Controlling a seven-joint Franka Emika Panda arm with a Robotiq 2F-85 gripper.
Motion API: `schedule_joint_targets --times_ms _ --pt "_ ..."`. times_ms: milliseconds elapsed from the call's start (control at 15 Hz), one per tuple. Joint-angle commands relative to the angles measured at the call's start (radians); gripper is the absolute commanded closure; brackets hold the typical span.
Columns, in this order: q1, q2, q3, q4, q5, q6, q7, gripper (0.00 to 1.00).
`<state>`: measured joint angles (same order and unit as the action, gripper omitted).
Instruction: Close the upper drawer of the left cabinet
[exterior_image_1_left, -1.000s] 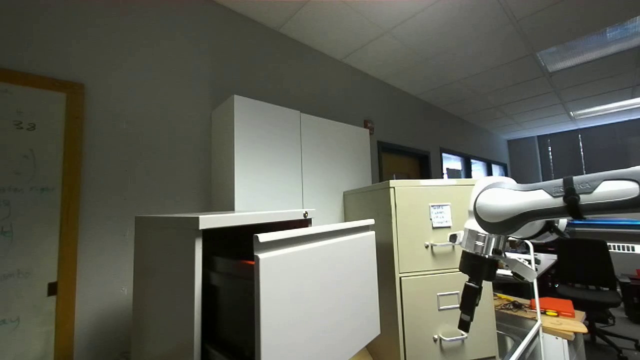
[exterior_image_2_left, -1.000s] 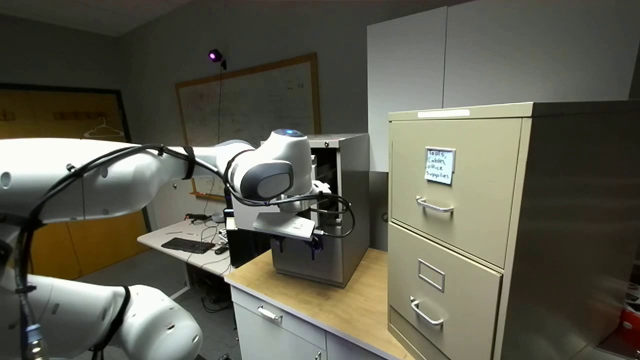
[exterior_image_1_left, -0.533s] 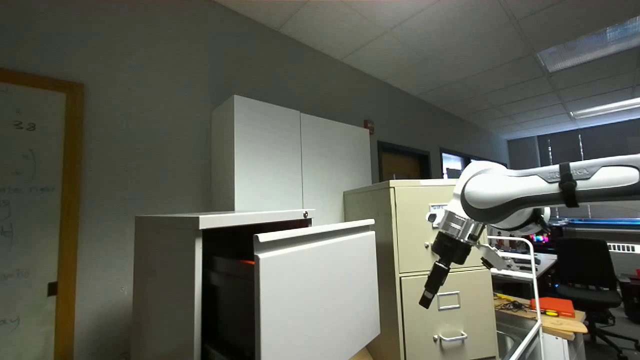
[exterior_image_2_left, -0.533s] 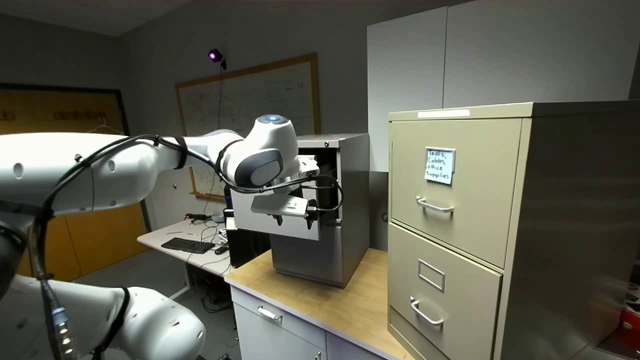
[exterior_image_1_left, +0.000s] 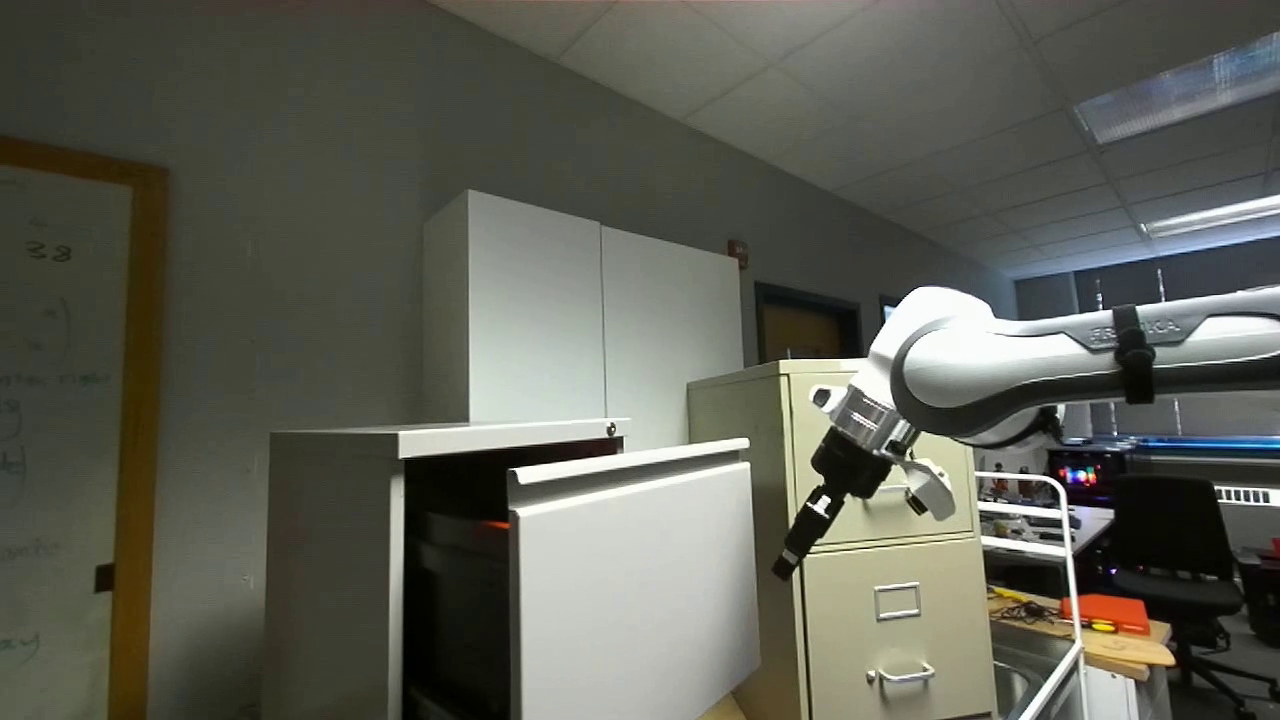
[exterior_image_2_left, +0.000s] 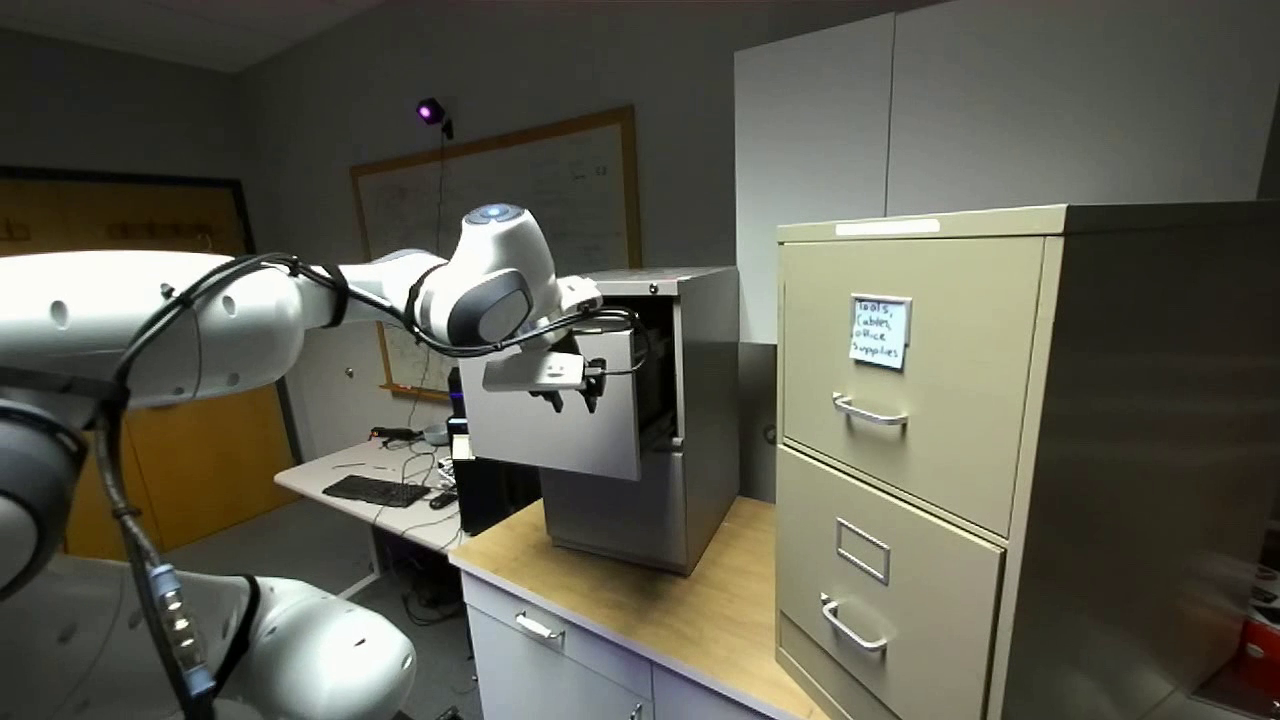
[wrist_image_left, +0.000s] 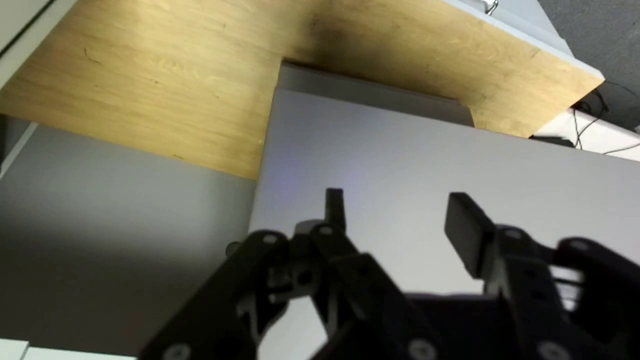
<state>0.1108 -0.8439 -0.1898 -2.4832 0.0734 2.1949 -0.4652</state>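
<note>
The upper drawer has a plain light-grey front and stands pulled out of the left cabinet. The drawer front and cabinet side also show in an exterior view. My gripper points down at a slant in front of the drawer front, a little apart from its right edge as seen there. In an exterior view the gripper overlaps the front. In the wrist view the gripper is open with nothing between its fingers, and the drawer front fills the background. The drawer's inside is dark.
A beige filing cabinet with handles stands beside the left cabinet, close behind my arm. A wooden counter bears the left cabinet. A tall white two-door cabinet is behind. A desk with a keyboard is beyond.
My arm and gripper have risen and moved toward the drawer front, away from the beige filing cabinet's lower handle. The drawer has not moved.
</note>
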Motion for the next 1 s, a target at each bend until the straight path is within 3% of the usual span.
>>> schedule_joint_targets --times_ms 0,267,933 --pt "0.035 0.034 0.033 0.04 0.008 0.064 0.028 0.72" --pt "0.072 0.05 0.072 0.052 -0.003 0.155 0.028 1.0" --pt "0.112 0.079 0.162 0.052 -0.045 0.386 0.053 1.0"
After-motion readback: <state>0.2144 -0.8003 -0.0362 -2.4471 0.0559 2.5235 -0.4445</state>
